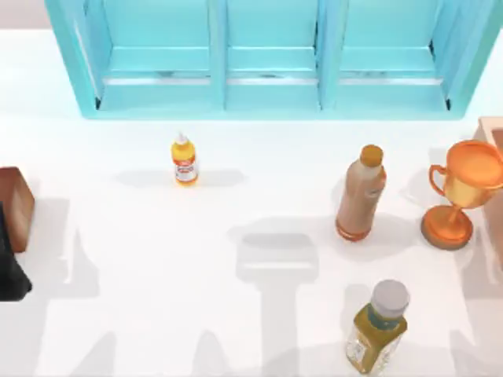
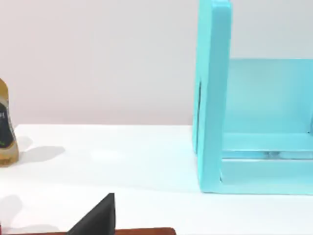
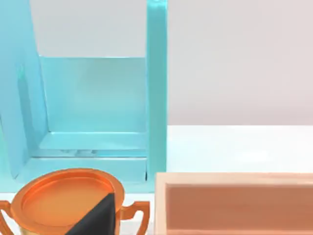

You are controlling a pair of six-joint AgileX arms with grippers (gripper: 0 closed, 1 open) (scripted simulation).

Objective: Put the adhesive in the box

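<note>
The adhesive (image 1: 185, 159), a small yellow-orange squeeze bottle with a white pointed nozzle, stood upright on the white table (image 1: 157, 267), left of centre and just in front of the turquoise shelf unit (image 1: 271, 63) that ran along the far edge. Nothing touched it. Well to its right stood a taller brown bottle (image 1: 361, 192) with an orange cap, beside an orange trophy cup (image 1: 464, 188). Nearer the front edge, on the right, stood an amber bottle (image 1: 377, 328) with a grey cap. At the far right edge, behind the trophy, a light wooden box (image 1: 491, 133) showed partly; the right wrist view gave its open top (image 3: 234, 200) next to the trophy. At the left edge sat a reddish-brown box (image 1: 16, 206), with the dark left gripper (image 1: 9, 271) beside it. Whether its fingers were apart or together could not be told.
</note>
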